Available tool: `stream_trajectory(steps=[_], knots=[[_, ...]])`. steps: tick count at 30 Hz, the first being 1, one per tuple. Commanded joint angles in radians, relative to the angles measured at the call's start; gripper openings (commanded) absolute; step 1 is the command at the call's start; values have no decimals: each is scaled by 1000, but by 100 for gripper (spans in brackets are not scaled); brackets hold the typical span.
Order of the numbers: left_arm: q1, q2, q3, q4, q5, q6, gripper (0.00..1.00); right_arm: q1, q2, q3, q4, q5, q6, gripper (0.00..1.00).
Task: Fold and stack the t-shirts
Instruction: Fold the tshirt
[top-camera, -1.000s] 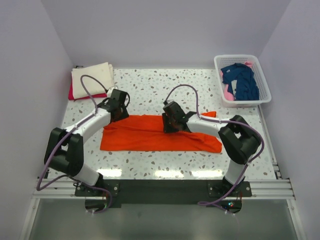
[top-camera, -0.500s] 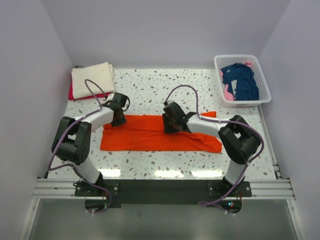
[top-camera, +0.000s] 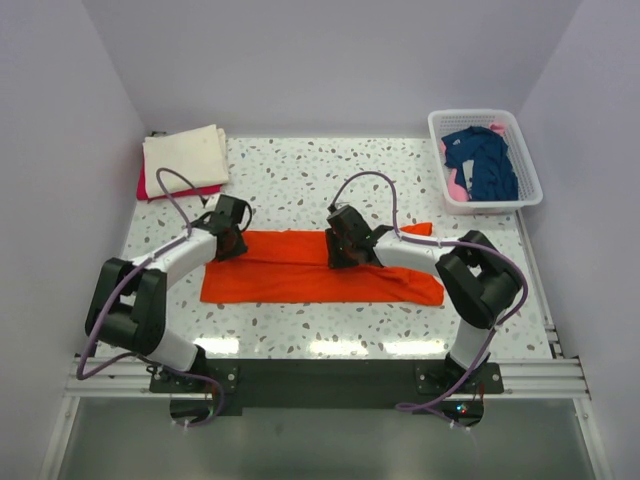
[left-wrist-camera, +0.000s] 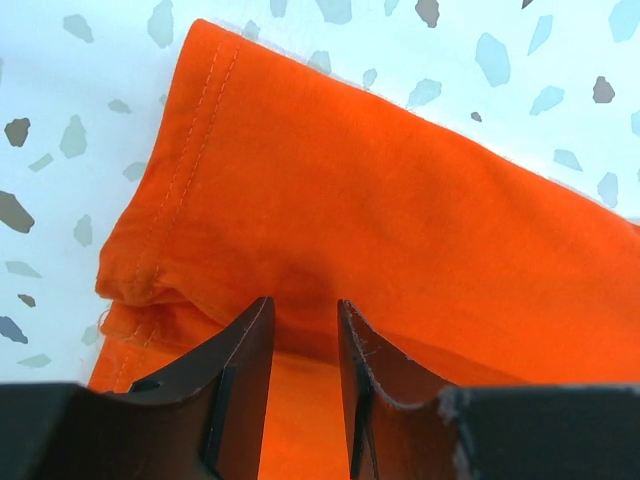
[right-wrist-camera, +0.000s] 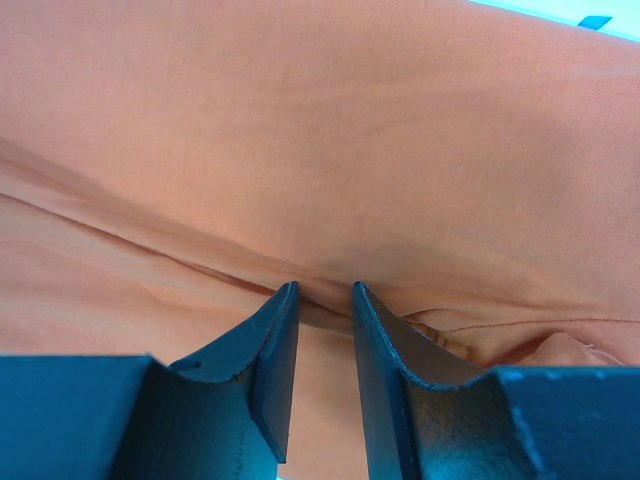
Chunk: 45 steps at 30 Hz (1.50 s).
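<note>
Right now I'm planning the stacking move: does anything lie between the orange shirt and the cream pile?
Nothing visible does. Only bare table lies between the orange shirt and the cream pile. The left gripper is over the shirt's end nearest it.

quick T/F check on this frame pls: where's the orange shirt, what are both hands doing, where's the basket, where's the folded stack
1. The orange shirt lies in the basket. False: it lies spread on the table; the basket holds navy cloth.
2. The left hand and the right hand both pinch the orange shirt. False: the left hand is part open over it, not pinching it.
3. A folded cream shirt lies at the table's far left corner. True.
4. The basket stands at the far left. False: it stands at the far right.
</note>
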Motion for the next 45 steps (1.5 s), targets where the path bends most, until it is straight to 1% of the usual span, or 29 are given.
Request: stream_trajectory(steps=[1, 13, 20, 24, 30, 34, 41, 44, 45], knots=[[12, -49, -24, 21, -6, -8, 37, 4, -42, -9, 34, 3, 10, 32], [17, -120, -126, 39, -6, -45, 37, 6, -41, 16, 18, 3, -2, 32], [25, -167, -164, 68, -57, -89, 38, 4, -27, 20, 17, -8, -5, 32], [39, -158, -170, 91, -98, -112, 38, 4, -22, 19, 17, -16, -10, 32], [63, -146, -170, 111, -120, -138, 38, 4, -19, 7, 14, -19, -17, 32], [75, -140, -166, 103, -135, -160, 38, 4, -10, 2, 18, -23, -22, 32], [77, -154, -181, 57, -201, -221, 37, 3, 1, -6, 21, -27, -23, 32], [77, -160, -192, 48, -230, -240, 35, 3, 1, -6, 21, -27, -25, 32], [77, -161, -195, 44, -239, -256, 33, 4, 1, -6, 21, -30, -25, 32]])
